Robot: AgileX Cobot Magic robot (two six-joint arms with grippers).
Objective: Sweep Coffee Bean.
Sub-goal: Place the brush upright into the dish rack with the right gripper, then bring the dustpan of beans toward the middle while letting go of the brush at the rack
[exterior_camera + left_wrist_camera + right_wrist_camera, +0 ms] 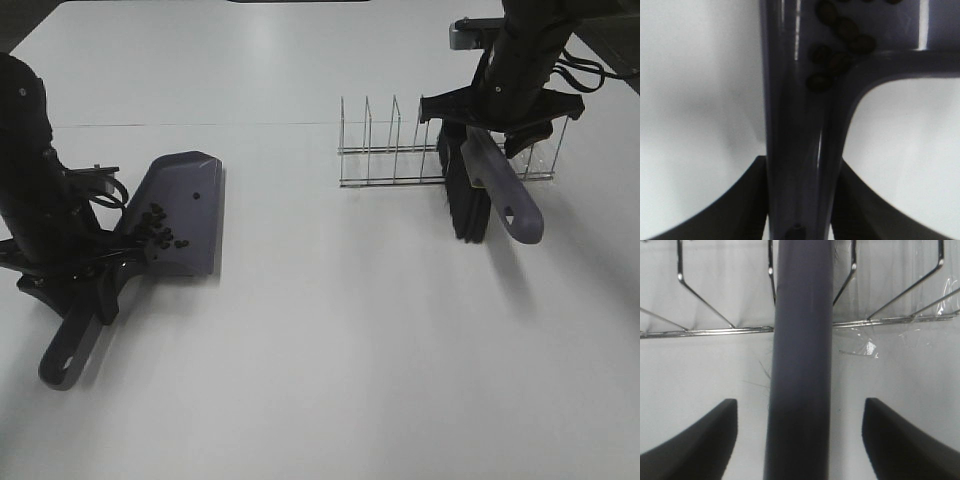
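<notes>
Left hand (75, 290) clamps handle of one purple dustpan (185, 215) on white worktop (330, 340); coffee beans (158, 232), roughly a dozen, clustered in pan, one apart. Farther back, right hand (495, 125) spread, fingers clear of one brush (480, 195) leaning at one wire rack (400, 150).

One dustpan (185, 215), one brush (475, 195), one wire rack (385, 150) — beans (158, 230) uncountable.
</notes>
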